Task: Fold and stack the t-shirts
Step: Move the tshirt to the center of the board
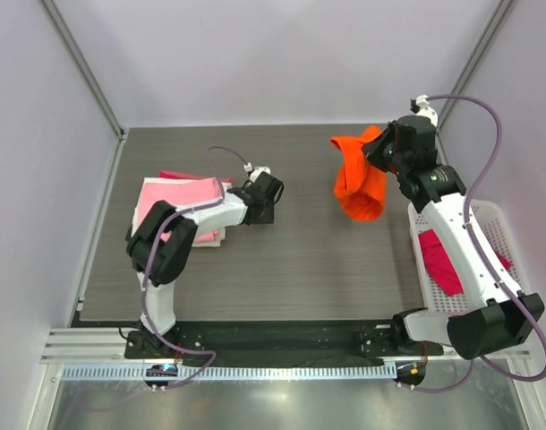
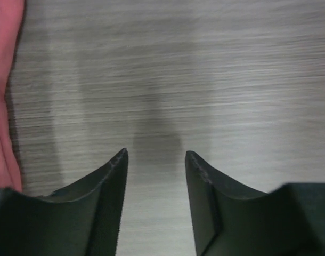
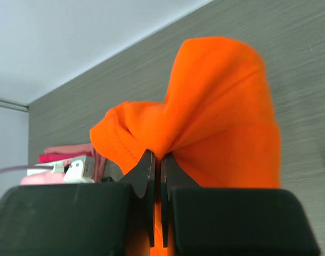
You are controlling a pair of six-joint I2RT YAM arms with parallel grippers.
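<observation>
Evidently mid-transfer, the right arm's fingers (image 3: 145,172), clamped on a bunched orange t-shirt (image 1: 361,184) hanging above the surface (image 1: 309,260) beside the basket (image 1: 501,215), must next lower and spread it flat for folding, while the left arm's fingers (image 2: 112,181) wait apart near the pink stack (image 1: 166,199).

The left arm (image 1: 210,213) and right arm (image 1: 465,246) are white, black-jointed, lilac-cabled.

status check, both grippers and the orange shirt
Right gripper shut on orange t-shirt, hanging above table. Left gripper open, empty, beside folded pink stack. Nothing seen in the way.
</observation>
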